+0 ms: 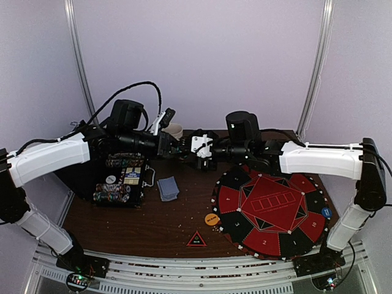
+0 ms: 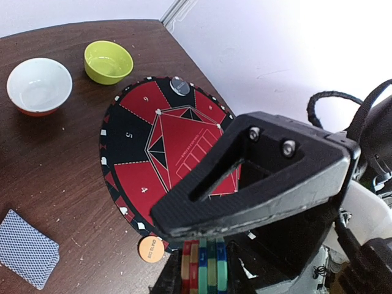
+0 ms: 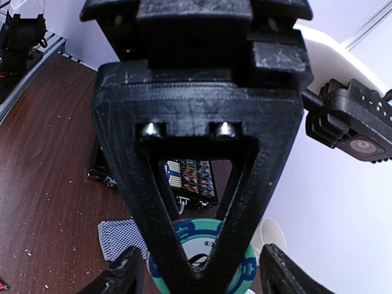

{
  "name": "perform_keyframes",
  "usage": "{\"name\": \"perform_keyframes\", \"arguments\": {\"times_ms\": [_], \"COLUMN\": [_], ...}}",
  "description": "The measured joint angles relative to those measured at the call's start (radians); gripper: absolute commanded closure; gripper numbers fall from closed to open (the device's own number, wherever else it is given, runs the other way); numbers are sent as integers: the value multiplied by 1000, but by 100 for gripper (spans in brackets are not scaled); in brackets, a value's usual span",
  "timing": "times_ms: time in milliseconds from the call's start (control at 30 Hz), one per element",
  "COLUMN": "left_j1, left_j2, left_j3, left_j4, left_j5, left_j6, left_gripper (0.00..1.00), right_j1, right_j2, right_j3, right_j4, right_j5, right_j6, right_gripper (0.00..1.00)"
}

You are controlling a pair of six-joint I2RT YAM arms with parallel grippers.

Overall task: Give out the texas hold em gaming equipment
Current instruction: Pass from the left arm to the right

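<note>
Left pincer [image 1: 182, 147] pinches poker chips [image 2: 205, 266] — stacked on edge, faces toward spread right pincer [image 3: 202, 275].

White arm shells [image 1: 52, 156], black joints [image 1: 125, 116] — black cables [image 2: 370, 104]; triangular black jaws, two silver screws [image 3: 150, 130].

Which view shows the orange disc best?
Left wrist: the orange disc lies whole and uncovered at the round mat's edge. Top external shows it whole too, but smaller. Right wrist does not show it.
</note>
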Motion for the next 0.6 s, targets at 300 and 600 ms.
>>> {"name": "perform_keyframes", "arguments": {"times_ms": [300, 600], "left_j1": [1, 3], "left_j2": [0, 12], "left_j3": [-15, -23], "left_j4": [26, 44], "left_j5": [7, 15], "left_j6": [-2, -3], "left_gripper": [100, 97], "right_j1": [9, 12], "right_j2": [14, 14], "right_j3": [0, 0], "right_j4": [2, -12], "right_j5": [28, 50], "right_j6": [-5, 4], "right_gripper": [66, 50]}}
